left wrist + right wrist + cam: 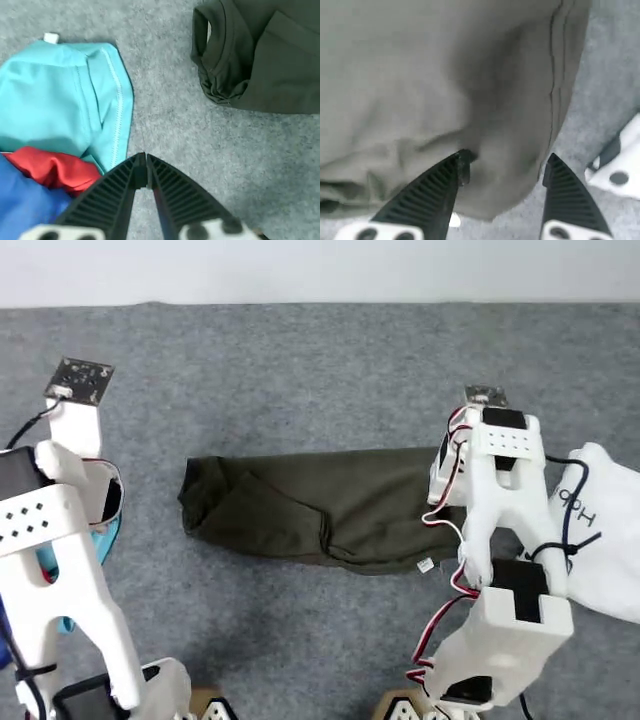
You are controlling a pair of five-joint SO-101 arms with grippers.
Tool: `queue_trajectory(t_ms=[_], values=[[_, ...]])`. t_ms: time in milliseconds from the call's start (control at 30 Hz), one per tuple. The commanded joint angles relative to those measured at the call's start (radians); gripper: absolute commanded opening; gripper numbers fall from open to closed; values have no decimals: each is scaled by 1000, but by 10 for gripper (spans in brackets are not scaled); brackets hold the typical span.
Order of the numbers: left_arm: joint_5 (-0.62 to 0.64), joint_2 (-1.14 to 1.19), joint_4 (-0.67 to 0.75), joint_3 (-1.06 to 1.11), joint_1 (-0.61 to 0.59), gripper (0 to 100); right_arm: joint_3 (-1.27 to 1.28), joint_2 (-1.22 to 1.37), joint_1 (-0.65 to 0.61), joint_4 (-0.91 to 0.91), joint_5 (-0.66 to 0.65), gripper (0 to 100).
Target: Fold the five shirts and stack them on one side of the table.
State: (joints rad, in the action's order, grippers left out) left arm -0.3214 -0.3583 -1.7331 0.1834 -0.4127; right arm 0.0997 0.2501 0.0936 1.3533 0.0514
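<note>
A dark olive shirt [320,508] lies partly folded across the middle of the grey table, its collar end [225,65] toward the left arm. My right gripper [507,162] is open just above the shirt's right end [445,90], one finger [427,192] touching the cloth. My left gripper [146,167] is shut and empty over bare table, between the olive shirt and a pile at the left edge: a turquoise shirt [65,100], a red shirt [52,170] and a blue shirt [25,205]. A white shirt [605,530] lies at the right edge.
The grey felt table [300,370] stretches free behind the olive shirt and in front of it. The two white arms [500,540] stand at the near edge. A small white label [425,564] sticks out at the olive shirt's near hem.
</note>
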Motion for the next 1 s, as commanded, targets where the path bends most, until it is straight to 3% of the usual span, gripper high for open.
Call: queue_trajectory(t_ms=[0, 167, 333, 600, 967], values=[[2, -23, -11, 12, 5, 8, -8, 65, 27, -73, 8, 249], [2, -25, -11, 12, 3, 8, -58, 219, 10, -58, -8, 233], [2, -25, -11, 12, 3, 7, -180, 248, -33, 39, -101, 2], [2, -25, -3, 10, 6, 7, -387, 246, -142, 222, -109, 10], [2, -25, 34, 10, 8, 7, -623, 128, -446, 407, -109, 10]])
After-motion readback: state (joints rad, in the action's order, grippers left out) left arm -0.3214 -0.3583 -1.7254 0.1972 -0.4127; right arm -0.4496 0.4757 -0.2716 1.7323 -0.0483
